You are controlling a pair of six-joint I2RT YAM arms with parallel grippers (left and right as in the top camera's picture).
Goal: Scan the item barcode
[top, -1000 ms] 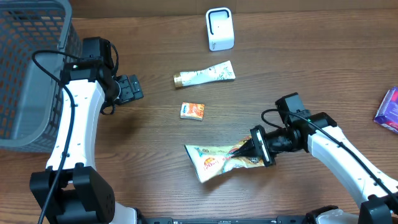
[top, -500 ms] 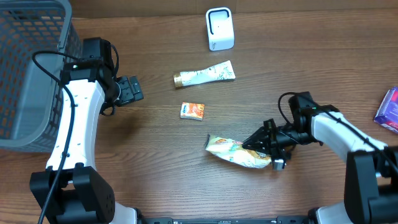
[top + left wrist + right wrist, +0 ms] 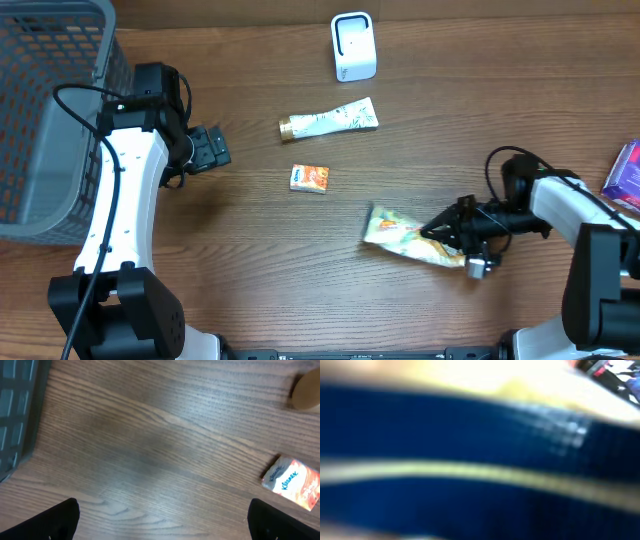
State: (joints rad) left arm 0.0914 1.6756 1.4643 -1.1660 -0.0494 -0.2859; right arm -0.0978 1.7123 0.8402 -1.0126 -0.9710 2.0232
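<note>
Right end effector (image 3: 440, 230), closed on one end of the snack pouch (image 3: 392, 228) at lower right of the overhead frame, probably so the barcode face can be carried to the white scanner (image 3: 353, 46) at top centre; the pouch's print is unreadable. Left end effector (image 3: 210, 147), open and empty at centre left over the desk (image 3: 300, 270); its wrist view shows a tissue pack (image 3: 295, 482) lettered "Kleenex".
</note>
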